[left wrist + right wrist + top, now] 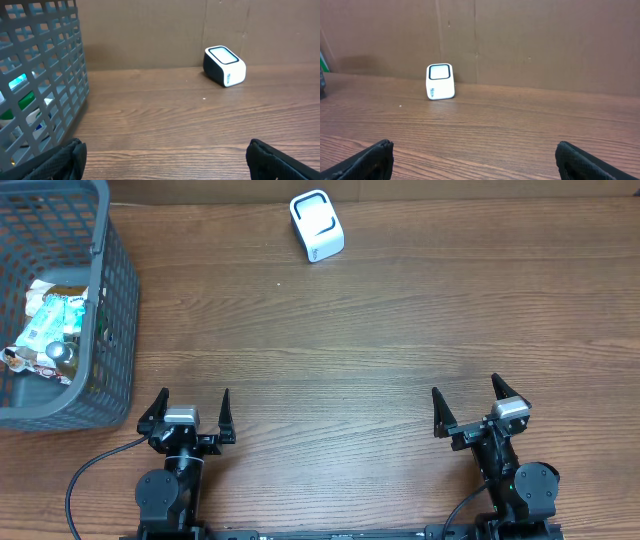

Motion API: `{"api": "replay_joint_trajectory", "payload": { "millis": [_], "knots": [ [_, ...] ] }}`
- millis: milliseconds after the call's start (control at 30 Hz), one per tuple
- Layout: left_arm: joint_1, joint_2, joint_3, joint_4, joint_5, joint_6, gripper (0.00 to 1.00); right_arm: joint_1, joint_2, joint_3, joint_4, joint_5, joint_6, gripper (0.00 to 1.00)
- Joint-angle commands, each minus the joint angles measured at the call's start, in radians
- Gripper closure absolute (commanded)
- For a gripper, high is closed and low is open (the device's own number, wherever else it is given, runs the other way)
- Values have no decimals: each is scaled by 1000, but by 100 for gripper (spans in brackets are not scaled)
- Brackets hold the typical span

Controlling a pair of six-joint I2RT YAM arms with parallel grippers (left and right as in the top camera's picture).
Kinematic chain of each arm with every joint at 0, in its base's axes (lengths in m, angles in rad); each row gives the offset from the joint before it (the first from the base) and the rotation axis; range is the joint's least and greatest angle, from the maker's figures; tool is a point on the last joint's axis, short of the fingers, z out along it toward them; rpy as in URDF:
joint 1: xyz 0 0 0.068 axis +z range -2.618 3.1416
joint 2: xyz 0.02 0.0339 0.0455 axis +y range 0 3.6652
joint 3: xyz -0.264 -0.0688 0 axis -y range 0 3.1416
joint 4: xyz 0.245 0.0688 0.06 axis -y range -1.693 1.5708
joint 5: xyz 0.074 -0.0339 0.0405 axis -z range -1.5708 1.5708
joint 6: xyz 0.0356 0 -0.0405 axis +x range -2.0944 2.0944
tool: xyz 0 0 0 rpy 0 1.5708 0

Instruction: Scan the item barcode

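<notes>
As I stand by the worktop and look from its front edge, a grey mesh basket sits at the far left edge. Inside it lie several packets, white and green ones heaped together; which of them carries the barcode I cannot tell. Near the front edge, just to the right of the basket, the left fingers stand spread wide apart and hold nothing; they point toward the back. Further right, at the back of the worktop, a small white scanner with a dark-framed window on its face stands alone, well apart from the basket and from both arms. At the front right, the right fingers are also spread fully apart, with only bare wood between them.
</notes>
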State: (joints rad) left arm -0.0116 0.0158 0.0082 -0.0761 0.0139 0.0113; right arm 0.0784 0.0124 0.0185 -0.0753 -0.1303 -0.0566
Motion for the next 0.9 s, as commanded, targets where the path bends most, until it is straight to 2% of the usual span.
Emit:
{"api": "replay_joint_trajectory", "payload": {
  "millis": [0,200,467,633,867],
  "knots": [
    [-2,-11,-3,1,-6,19,1,-7,2,-10,2,6,-4,0],
    [-2,-11,32,36,87,-9,0,-7,2,-10,2,6,-4,0],
    [-2,-11,216,10,267,-66,0,-7,2,-10,2,6,-4,0],
    [-2,-11,369,-163,269,-124,0,-7,2,-10,2,6,-4,0],
    [-2,52,602,-435,264,-124,0,-7,2,-10,2,6,-4,0]
  ]
}}
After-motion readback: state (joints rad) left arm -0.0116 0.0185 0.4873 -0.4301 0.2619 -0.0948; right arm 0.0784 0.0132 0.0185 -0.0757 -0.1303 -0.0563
